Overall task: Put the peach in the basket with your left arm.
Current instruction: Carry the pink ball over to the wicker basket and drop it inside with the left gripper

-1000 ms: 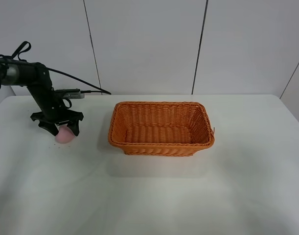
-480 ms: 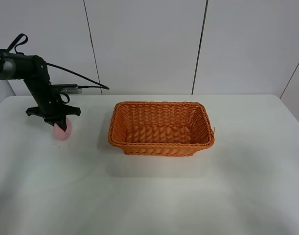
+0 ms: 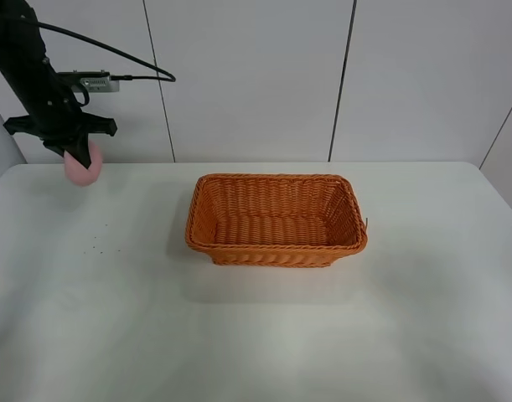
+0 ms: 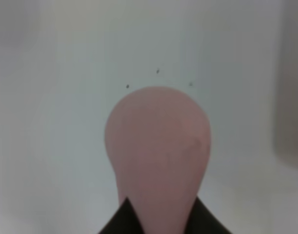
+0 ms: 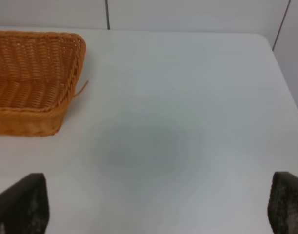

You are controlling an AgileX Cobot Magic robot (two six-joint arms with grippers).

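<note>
My left gripper is shut on the pale pink peach and holds it high above the table's far left, well left of the basket. In the left wrist view the peach fills the middle, clamped between the black fingertips at the picture's lower edge. The orange-brown wicker basket stands empty in the middle of the white table; one corner of it shows in the right wrist view. My right gripper hangs open over the bare table to the right of the basket, with only its two fingertips in view.
The white table meets a grey panelled wall at the back. A few dark specks lie on the table at the left. The left arm's black cable trails from the grey box.
My left gripper has lifted the peach off the table and carried it up and slightly left. The basket has not moved.
</note>
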